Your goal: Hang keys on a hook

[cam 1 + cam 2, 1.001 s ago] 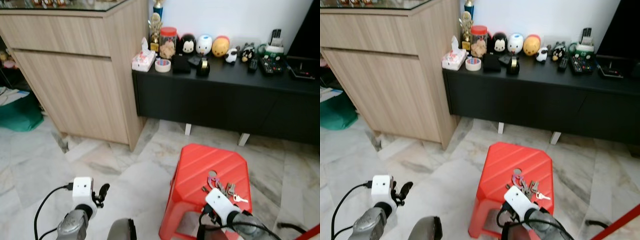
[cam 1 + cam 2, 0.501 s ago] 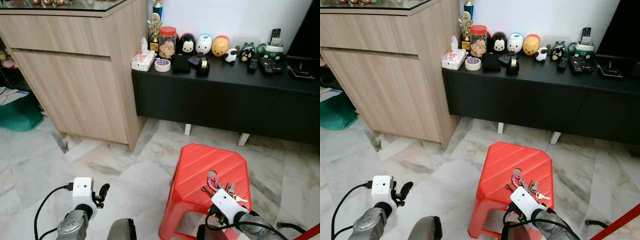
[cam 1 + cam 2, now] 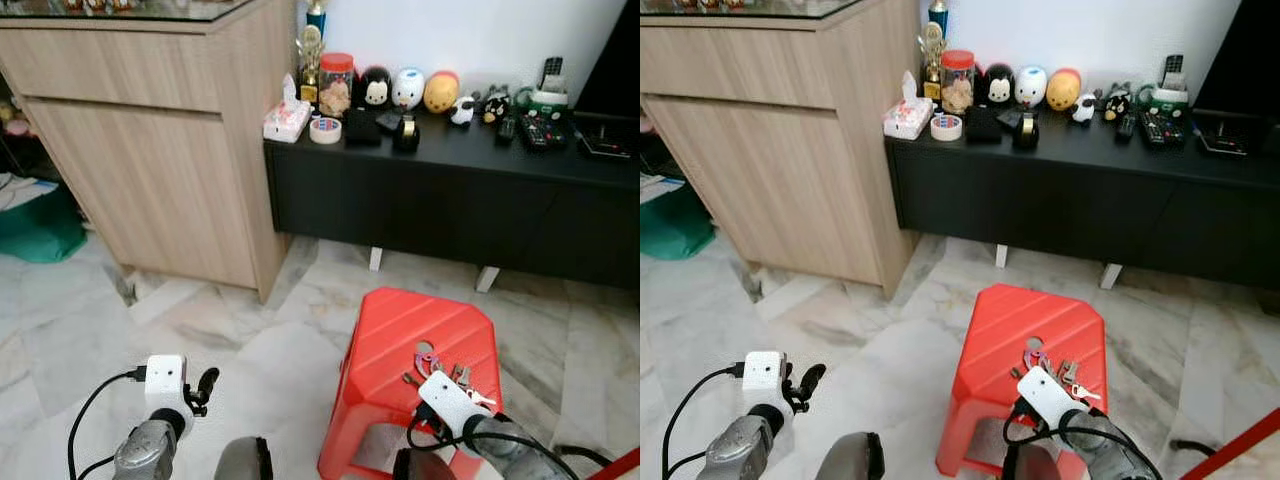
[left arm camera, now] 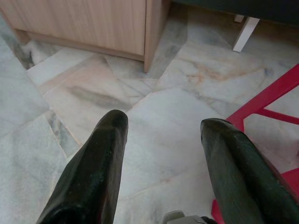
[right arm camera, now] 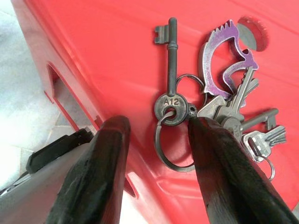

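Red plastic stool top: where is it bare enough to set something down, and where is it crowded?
The red plastic stool is bare across its ribbed half toward the black low cabinet. The near corner on the robot's right is crowded: the bunch of metal keys lies there, with the right gripper open over its ring. The marble floor between stool and wooden cupboard is free.
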